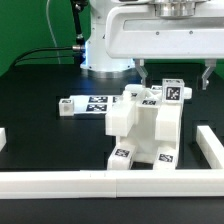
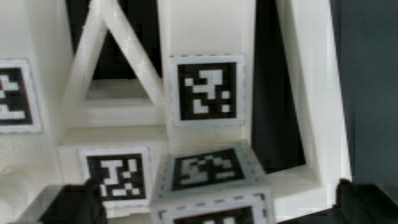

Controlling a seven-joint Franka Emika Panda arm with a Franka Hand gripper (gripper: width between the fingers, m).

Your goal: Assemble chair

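Observation:
The partly built chair (image 1: 145,125) of chunky white tagged parts stands in the middle of the black table. Its highest part carries a tag (image 1: 172,91). My gripper (image 1: 173,78) hangs just above that top, jaws wide apart, one fingertip (image 1: 142,80) on each side and holding nothing. In the wrist view the chair's tagged white parts (image 2: 210,90) fill the picture. The dark fingertips (image 2: 71,205) sit at the two lower corners, with a tagged block (image 2: 214,205) between them and my gripper (image 2: 217,212) open around it, not touching.
A long plain white rail (image 1: 60,181) runs along the front edge and turns up the exterior view's right side (image 1: 214,150). A flat tagged white piece (image 1: 98,103) and a small tagged block (image 1: 68,105) lie behind the chair. The robot base (image 1: 105,45) stands at the back.

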